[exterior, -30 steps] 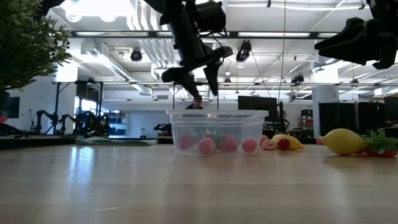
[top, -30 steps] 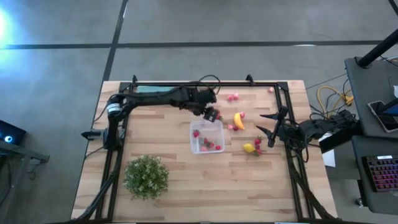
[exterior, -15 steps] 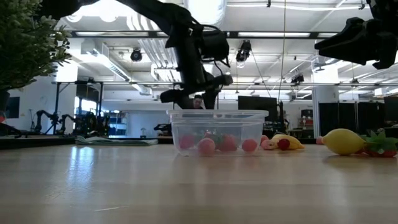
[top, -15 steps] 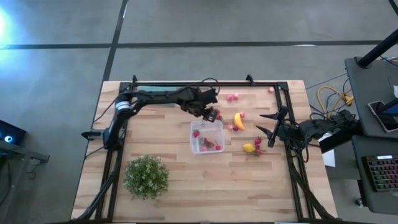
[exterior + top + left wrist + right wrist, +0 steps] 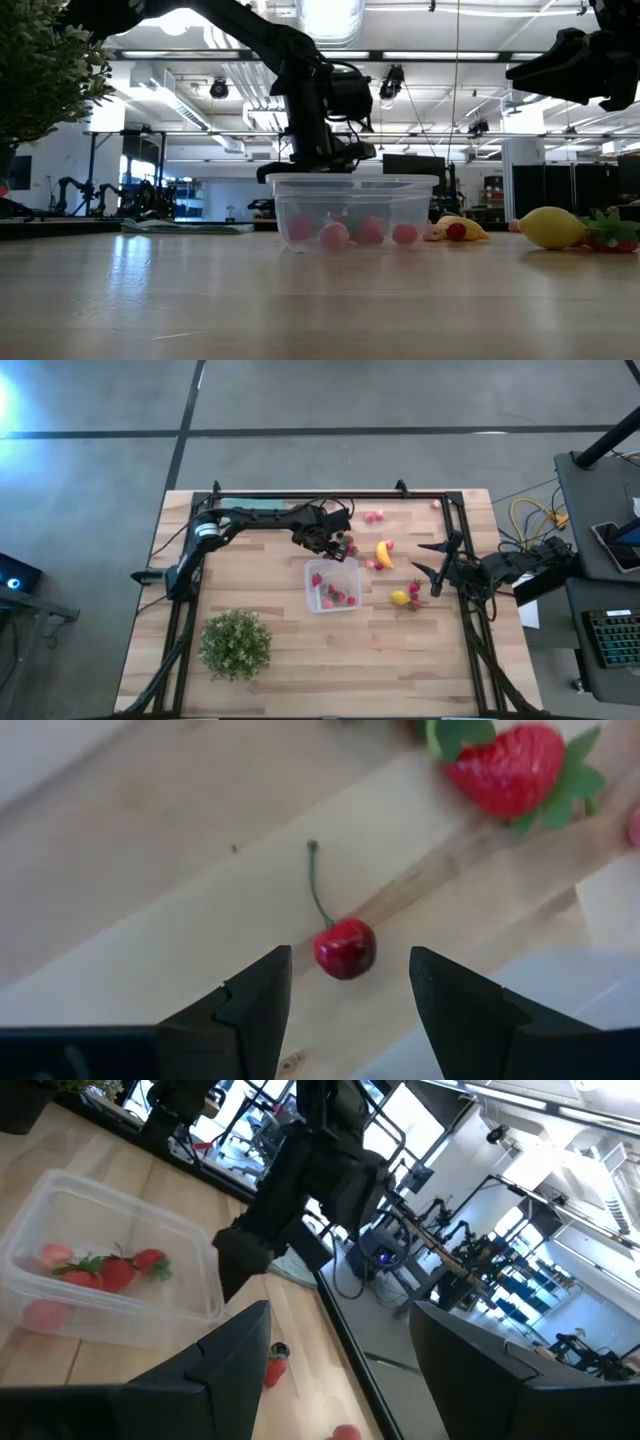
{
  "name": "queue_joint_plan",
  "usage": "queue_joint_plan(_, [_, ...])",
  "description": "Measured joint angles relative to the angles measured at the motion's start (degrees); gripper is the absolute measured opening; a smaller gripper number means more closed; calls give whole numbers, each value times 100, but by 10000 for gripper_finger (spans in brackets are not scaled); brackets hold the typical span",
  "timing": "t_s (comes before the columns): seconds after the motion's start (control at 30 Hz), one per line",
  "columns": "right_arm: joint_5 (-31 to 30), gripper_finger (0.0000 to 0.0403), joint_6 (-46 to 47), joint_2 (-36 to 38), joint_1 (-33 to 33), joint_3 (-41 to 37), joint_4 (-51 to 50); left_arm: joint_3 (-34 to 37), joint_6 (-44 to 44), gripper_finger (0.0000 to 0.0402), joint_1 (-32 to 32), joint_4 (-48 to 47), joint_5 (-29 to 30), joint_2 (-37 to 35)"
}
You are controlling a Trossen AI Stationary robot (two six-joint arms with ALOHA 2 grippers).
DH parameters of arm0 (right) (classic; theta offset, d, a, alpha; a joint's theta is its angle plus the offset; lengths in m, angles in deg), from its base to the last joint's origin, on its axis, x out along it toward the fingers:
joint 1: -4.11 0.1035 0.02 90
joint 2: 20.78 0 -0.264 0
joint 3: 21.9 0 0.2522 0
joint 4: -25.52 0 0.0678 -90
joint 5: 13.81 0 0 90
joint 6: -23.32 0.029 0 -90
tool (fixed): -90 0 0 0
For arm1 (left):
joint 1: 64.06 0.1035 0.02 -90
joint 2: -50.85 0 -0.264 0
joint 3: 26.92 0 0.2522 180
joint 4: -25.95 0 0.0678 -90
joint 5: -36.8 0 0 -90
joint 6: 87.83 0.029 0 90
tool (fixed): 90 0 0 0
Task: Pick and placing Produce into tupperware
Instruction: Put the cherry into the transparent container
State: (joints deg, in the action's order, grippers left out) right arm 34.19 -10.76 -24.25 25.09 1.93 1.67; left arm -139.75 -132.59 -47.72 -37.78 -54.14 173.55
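Two arms in view. Left gripper (image 5: 337,544) is low over the tabletop (image 5: 300,660), just beside the far edge of the tupperware (image 5: 333,584). Its jaws stand apart with nothing held. In the left wrist view a cherry (image 5: 345,948) lies on the wood in the gap between the fingers (image 5: 250,1010), touching neither. Its thin stem runs away from the gripper with a slight bend. In the high view the cherry itself is too small to make out under the gripper. From the low view the left gripper (image 5: 320,160) is partly hidden behind the container rim, so its fingertips cannot be seen there.

A strawberry (image 5: 510,770) lies beyond the cherry, partly cut off at the picture edge, green leaves toward the right side of that picture.

Tupperware sits near the middle of the tabletop and holds several red and pink pieces. The exact count is hard to tell through the walls. Banana (image 5: 384,553) lies just right of the left gripper, long axis running from far to near, slightly slanted. Lemon (image 5: 400,598) lies right of the tupperware, with small red pieces touching or just beside it. A few pink pieces lie near the far edge.

Right gripper (image 5: 432,568) hovers to the right of the banana and lemon, jaws wide apart and empty. A plant (image 5: 235,643) stands at the near left.
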Motion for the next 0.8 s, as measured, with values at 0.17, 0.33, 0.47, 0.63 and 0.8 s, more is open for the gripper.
queue_joint_plan(0.17, [0,233,0,-1,0,0,0,4,-4,190,-57,4,-24,17])
queue_joint_plan(0.33, [0,233,0,0,2,0,0,4,7,190,-48,17,19,34])
queue_joint_plan(0.47, [0,233,0,0,2,0,0,17,8,190,-50,68,61,110])
queue_joint_plan(0.63, [0,233,0,0,2,0,0,20,11,190,-49,233,65,194])
queue_joint_plan(0.8, [0,233,0,-2,2,0,0,20,15,189,-49,263,69,231])
